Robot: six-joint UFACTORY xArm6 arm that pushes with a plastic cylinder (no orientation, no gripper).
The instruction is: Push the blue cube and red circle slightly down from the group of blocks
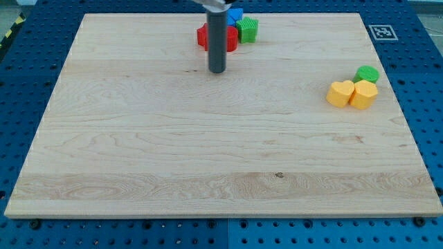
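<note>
A cluster of blocks sits near the view's top centre: a blue cube [236,14], a green star-like block [247,29] at its right, and red blocks [230,39] partly hidden behind the rod, so their shapes are hard to tell. My tip [218,70] rests on the board just below the cluster, under the red blocks, apart from them by a small gap.
At the view's right stand a green round block [367,74], a yellow heart-like block [340,93] and a yellow block [364,94], touching one another. A marker tag [380,31] lies off the wooden board's [208,152] top right corner.
</note>
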